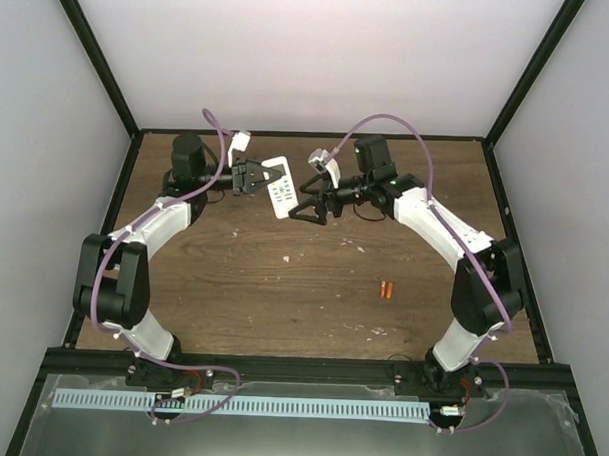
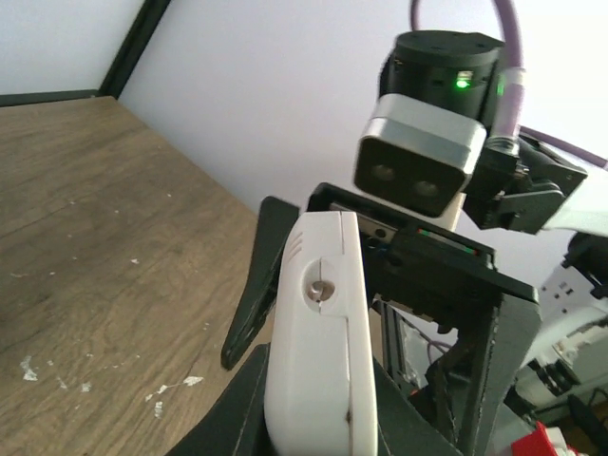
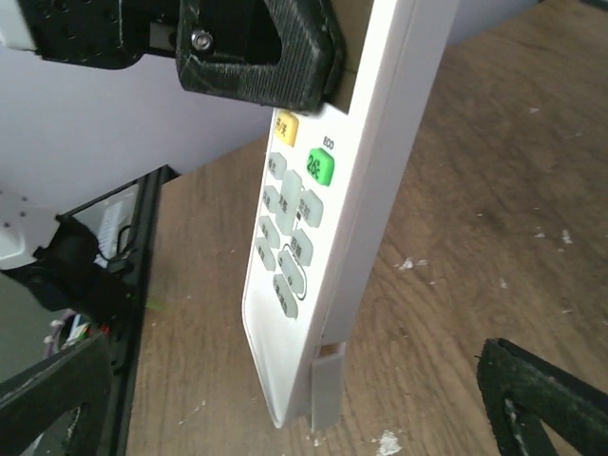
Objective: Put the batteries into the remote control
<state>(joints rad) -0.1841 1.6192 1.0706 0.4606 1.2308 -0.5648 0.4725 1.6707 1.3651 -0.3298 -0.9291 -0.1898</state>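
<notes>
My left gripper [image 1: 254, 176] is shut on the white remote control [image 1: 280, 187] and holds it in the air over the back of the table. In the left wrist view the remote control [image 2: 318, 361] stands on edge between my fingers. In the right wrist view the remote control [image 3: 313, 218] shows its buttons, and its back cover [image 3: 328, 389] sticks out past the lower end. My right gripper [image 1: 305, 204] is open, its fingers [image 3: 541, 394] spread on either side of the remote's free end without touching it. Two orange batteries [image 1: 386, 289] lie side by side on the table at the right.
The wooden table [image 1: 282, 287] has black frame rails along its edges and white walls behind. The right arm's camera head [image 2: 418, 166] hangs close in front of the left wrist. Small white flecks dot the tabletop.
</notes>
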